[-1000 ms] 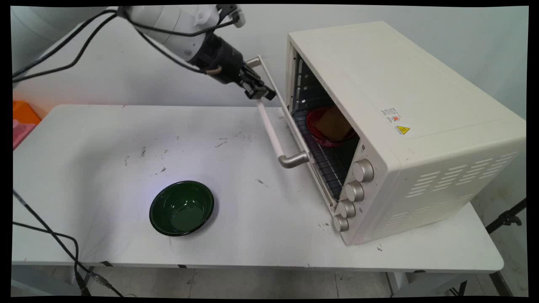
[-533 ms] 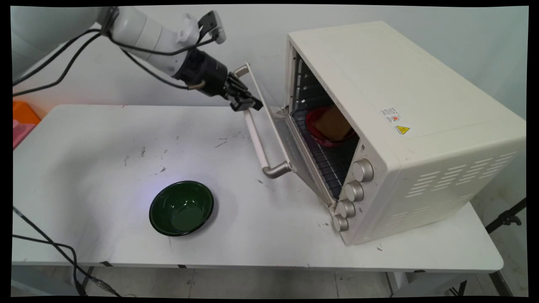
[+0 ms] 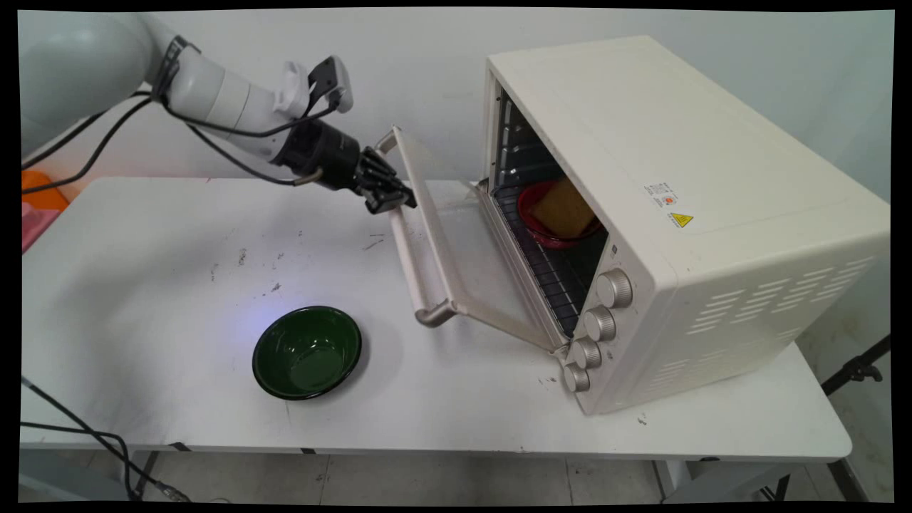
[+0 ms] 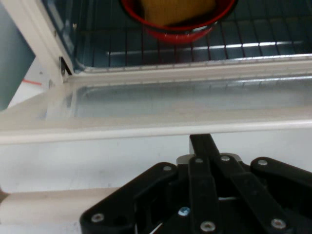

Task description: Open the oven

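A cream toaster oven (image 3: 677, 178) stands on the right of the table, and its glass door (image 3: 456, 242) hangs about half way down. My black gripper (image 3: 390, 201) is shut and rests against the upper part of the door's handle bar (image 3: 410, 263). On the wire rack inside sits a red bowl (image 3: 541, 226) holding a yellow-brown block (image 3: 563, 208). In the hand view the door (image 4: 195, 105) lies across the picture above my gripper (image 4: 202, 146), with the handle (image 4: 44, 207) at lower left and the red bowl (image 4: 165, 29) on the rack (image 4: 243, 48) beyond.
A dark green bowl (image 3: 308, 352), with nothing in it, stands on the table left of the door's lower end. An orange and pink thing (image 3: 39, 199) lies at the table's left edge. Black cables (image 3: 78, 427) hang at the near left corner.
My gripper has moved left and down with the handle, and the oven door has swung from nearly upright to about half open.
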Controlling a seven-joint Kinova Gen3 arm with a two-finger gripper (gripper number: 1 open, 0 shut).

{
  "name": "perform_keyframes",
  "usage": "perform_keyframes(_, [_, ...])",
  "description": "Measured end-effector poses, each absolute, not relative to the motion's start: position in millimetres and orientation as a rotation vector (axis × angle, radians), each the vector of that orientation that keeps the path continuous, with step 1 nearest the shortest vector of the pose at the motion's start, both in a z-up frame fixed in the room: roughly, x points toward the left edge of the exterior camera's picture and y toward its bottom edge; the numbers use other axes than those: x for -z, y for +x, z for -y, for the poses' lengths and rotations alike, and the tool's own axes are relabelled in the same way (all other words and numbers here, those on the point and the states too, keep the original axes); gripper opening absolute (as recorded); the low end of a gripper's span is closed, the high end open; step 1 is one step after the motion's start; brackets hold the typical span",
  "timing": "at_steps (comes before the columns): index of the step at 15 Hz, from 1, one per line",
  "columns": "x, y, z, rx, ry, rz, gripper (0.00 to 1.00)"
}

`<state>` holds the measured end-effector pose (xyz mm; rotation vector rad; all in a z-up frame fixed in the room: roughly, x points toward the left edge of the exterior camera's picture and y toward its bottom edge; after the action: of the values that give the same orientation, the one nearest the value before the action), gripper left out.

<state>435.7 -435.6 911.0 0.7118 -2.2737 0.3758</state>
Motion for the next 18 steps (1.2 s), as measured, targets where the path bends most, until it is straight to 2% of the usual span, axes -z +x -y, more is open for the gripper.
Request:
perform_keyframes(10, [-865.6,468.9,418.0,-0.374,0.756,2.279,0.0])
perform_keyframes(18, [-845.0,486.8,408.3,-0.372,0.749,2.289,0.0])
